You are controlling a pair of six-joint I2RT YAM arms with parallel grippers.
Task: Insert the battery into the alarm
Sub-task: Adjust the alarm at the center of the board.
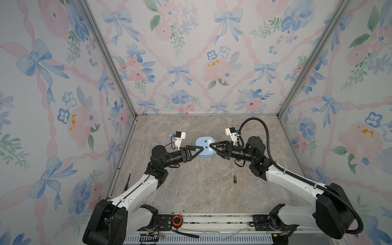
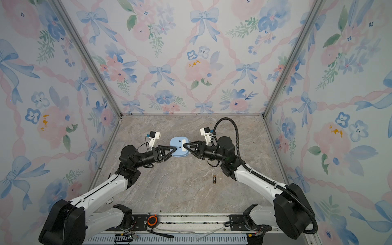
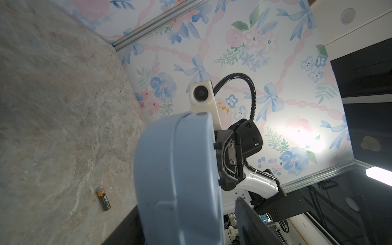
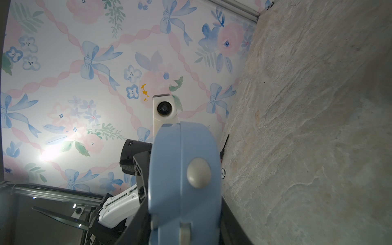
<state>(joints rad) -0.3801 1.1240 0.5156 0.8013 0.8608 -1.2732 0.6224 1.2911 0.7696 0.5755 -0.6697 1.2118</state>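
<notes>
Alarm [image 1: 204,142] back up, right gripper [image 1: 210,146] clamping one edge, left gripper [image 1: 201,150] straddling the other, grip unclear, battery [image 1: 235,179] on table [image 1: 197,191]

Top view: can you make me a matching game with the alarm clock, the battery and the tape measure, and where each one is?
Things:
1. alarm clock
2. battery
3. tape measure

Places:
A. lying by itself on the marble table
B. on the metal rail at the front edge
C. between the left gripper and the right gripper

Right pairs: 1-C, 2-A, 3-B
</notes>
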